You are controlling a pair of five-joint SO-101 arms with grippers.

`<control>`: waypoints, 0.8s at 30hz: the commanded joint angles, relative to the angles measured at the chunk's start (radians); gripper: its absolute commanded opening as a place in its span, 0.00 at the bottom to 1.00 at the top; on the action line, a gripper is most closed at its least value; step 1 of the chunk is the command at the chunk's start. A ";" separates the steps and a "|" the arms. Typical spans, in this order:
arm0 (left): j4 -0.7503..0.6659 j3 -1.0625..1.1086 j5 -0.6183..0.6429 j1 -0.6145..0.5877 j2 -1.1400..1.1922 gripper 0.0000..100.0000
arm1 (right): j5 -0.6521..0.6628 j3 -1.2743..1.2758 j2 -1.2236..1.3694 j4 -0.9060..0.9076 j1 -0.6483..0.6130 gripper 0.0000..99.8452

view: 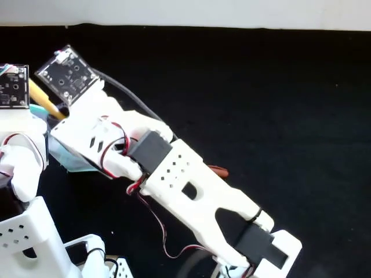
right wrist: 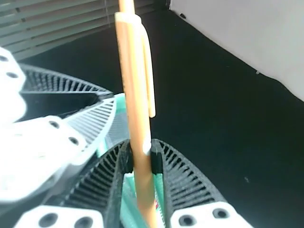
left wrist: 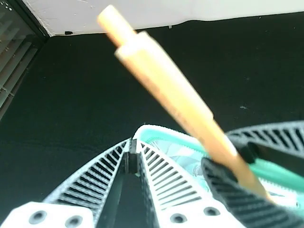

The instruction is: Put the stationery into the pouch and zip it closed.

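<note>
With the left gripper [left wrist: 134, 151], jaws shut, pinching the teal pouch [left wrist: 176, 142] by its rim, the right gripper [right wrist: 141, 159], jaws clamped on the orange pen [right wrist: 134, 85] above the mouth, should sink it deep before releasing.

orange pen [right wrist: 135, 95], mint-green pouch [left wrist: 164, 134], black table [view: 272, 87], white arms [view: 191, 197].

pen [right wrist: 135, 95]: smooth matt plastic | pouch [left wrist: 164, 135]: slightly glossy fabric | table [view: 278, 87]: matt black cloth
</note>
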 commanded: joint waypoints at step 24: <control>0.008 0.059 0.006 -0.002 0.015 0.01 | 0.043 -0.094 0.050 0.031 0.099 0.43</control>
